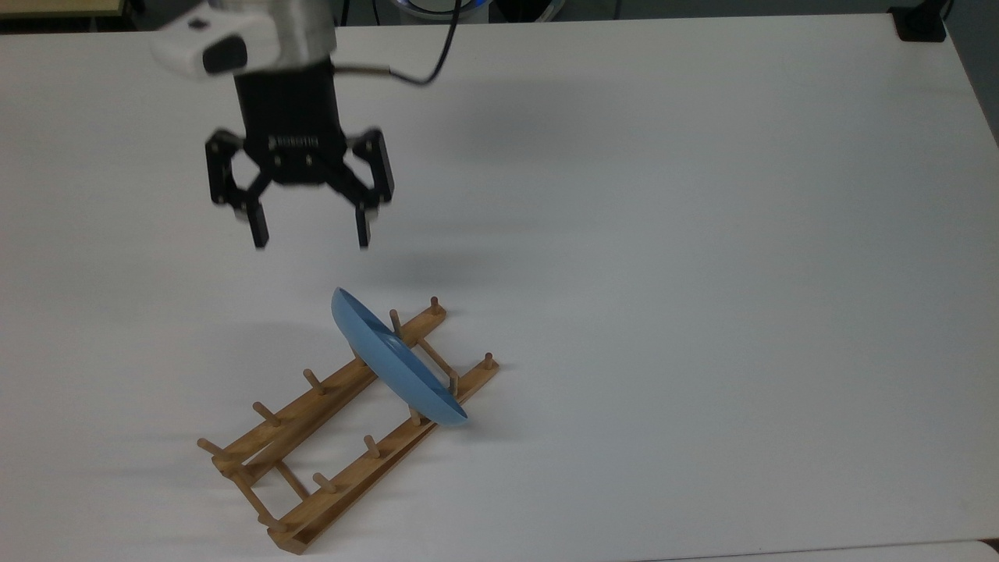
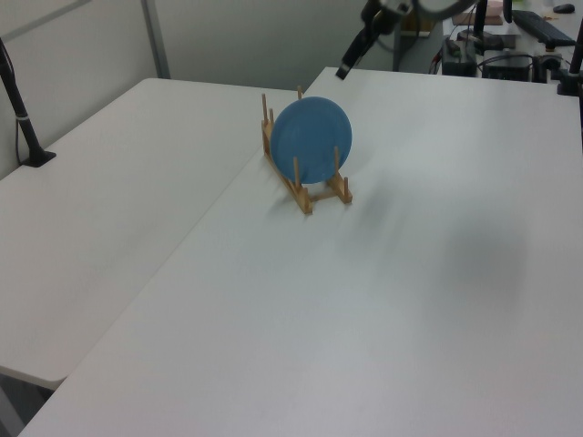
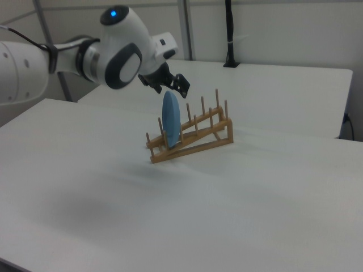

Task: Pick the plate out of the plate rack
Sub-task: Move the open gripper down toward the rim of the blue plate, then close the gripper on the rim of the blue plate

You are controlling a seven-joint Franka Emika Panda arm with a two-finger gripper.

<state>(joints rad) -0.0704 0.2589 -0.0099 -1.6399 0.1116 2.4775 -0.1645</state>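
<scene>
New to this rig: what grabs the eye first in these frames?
The blue plate standing on edge in the wooden rack, near the rack's end at the top view's right, the only colour on the white table. Next, the black gripper, open, hanging above the table up and to the top view's left of the plate, clear of it. In the right view, the white arm reaches in from the right view's left.
</scene>
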